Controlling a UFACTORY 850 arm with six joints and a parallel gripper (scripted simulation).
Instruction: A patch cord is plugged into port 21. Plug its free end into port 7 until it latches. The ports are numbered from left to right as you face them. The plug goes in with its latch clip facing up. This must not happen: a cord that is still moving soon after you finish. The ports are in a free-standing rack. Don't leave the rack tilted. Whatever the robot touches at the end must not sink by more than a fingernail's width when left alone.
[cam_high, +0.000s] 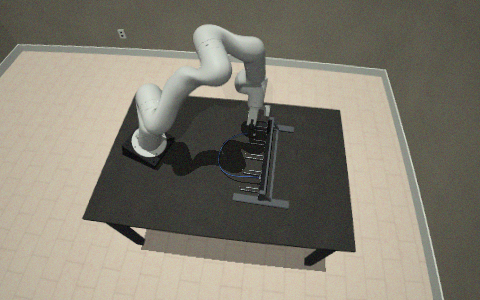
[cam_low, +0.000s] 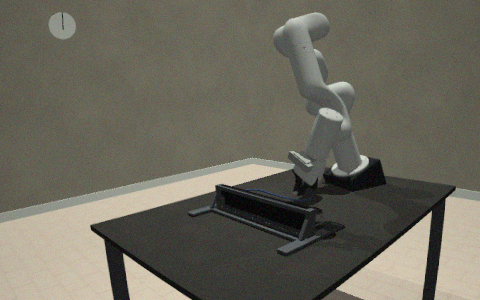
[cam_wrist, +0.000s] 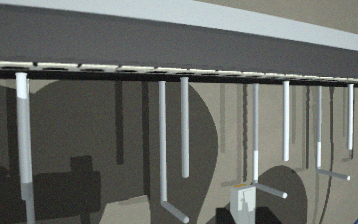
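Jaws of the gripper (cam_high: 253, 131) (cam_low: 305, 187) (cam_wrist: 243, 212) closed on the pale plug (cam_wrist: 243, 201), clear of the port row. Arm (cam_high: 212, 57) (cam_low: 305, 60) arched from the bench's (cam_high: 210, 200) (cam_low: 200, 240) base-side edge, wrist angled down at the rack (cam_high: 274, 160) (cam_low: 265, 206) (cam_wrist: 175, 37). Counted: one arm, one rack, two rack feet (cam_high: 261, 201) (cam_low: 305, 243), one blue cord (cam_high: 220, 155) (cam_low: 270, 192), looped between rack and base-side edge.
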